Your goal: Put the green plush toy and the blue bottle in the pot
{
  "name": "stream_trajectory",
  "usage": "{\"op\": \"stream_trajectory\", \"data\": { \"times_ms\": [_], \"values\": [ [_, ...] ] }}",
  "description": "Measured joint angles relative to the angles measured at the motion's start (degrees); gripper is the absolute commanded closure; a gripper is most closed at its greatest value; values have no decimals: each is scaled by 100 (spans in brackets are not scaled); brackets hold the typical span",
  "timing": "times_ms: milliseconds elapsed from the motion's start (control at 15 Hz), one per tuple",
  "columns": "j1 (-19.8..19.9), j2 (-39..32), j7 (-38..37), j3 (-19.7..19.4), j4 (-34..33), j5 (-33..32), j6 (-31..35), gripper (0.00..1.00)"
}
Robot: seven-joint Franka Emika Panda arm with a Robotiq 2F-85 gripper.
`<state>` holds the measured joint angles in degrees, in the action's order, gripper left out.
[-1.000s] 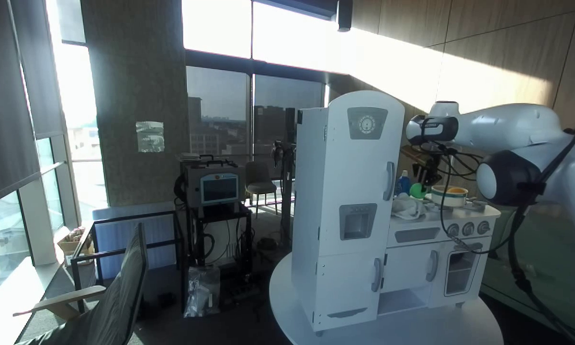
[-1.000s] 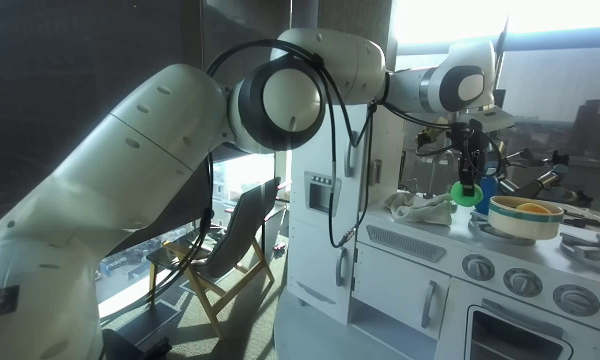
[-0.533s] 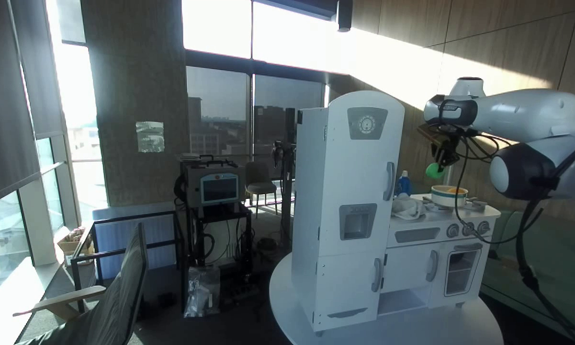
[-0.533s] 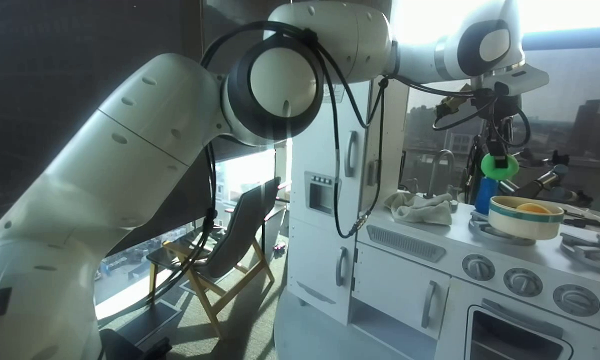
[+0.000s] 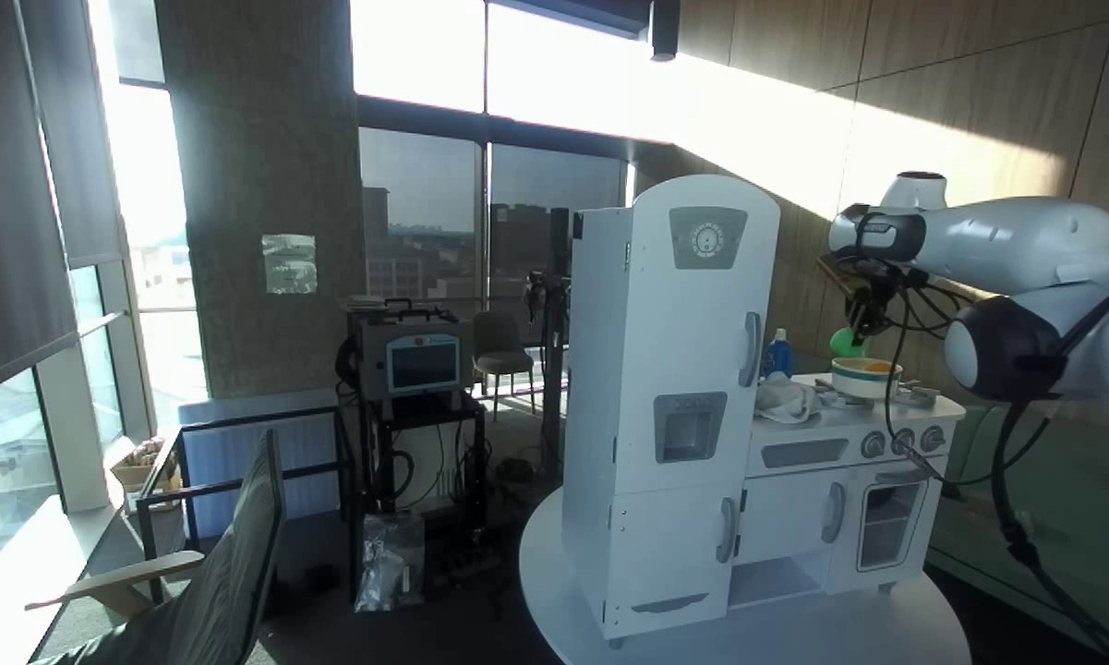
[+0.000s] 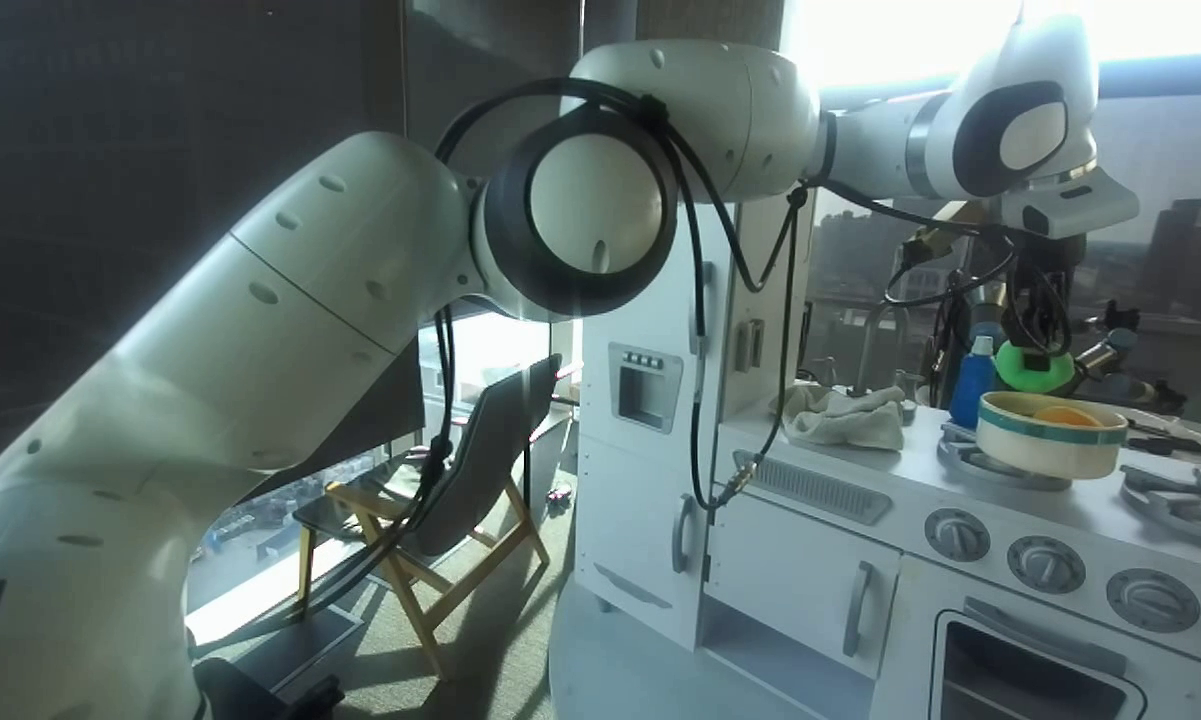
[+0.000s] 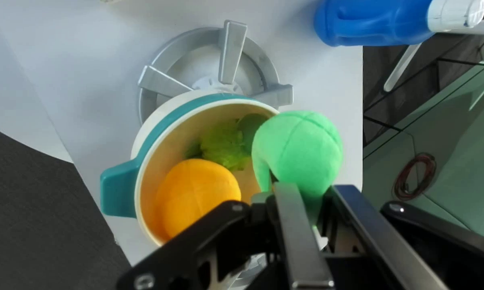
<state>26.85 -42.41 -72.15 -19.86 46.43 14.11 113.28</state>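
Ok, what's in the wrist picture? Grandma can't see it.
A black metal pincer grips a rounded green plush toy, partly hiding a round cream-and-teal pot. The pot holds a round orange object and frilly green stuff; a blue plastic bottle is top right.

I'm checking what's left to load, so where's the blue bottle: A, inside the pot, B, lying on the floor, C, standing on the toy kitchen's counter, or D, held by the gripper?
C, since the wrist view shows the blue bottle on the white counter, outside the pot, while the gripper holds the green plush toy.
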Motion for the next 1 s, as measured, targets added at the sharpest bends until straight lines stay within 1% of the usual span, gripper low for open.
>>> {"op": "stream_trajectory", "data": {
  "times_ms": [333,400,467,533,800,933,1000],
  "values": [
    [24,-228,-127,-2,-132,12,190,87],
    [31,-257,-137,-4,-159,12,210,57],
    [39,-273,-148,-5,-176,12,240,56],
    [47,-278,-170,-5,-186,12,280,51],
    [86,-284,-283,-5,-284,12,298,20],
    [166,-297,-362,95,-398,-36,298,4],
    [189,-298,-383,104,-442,-33,299,1]
  ]
}}
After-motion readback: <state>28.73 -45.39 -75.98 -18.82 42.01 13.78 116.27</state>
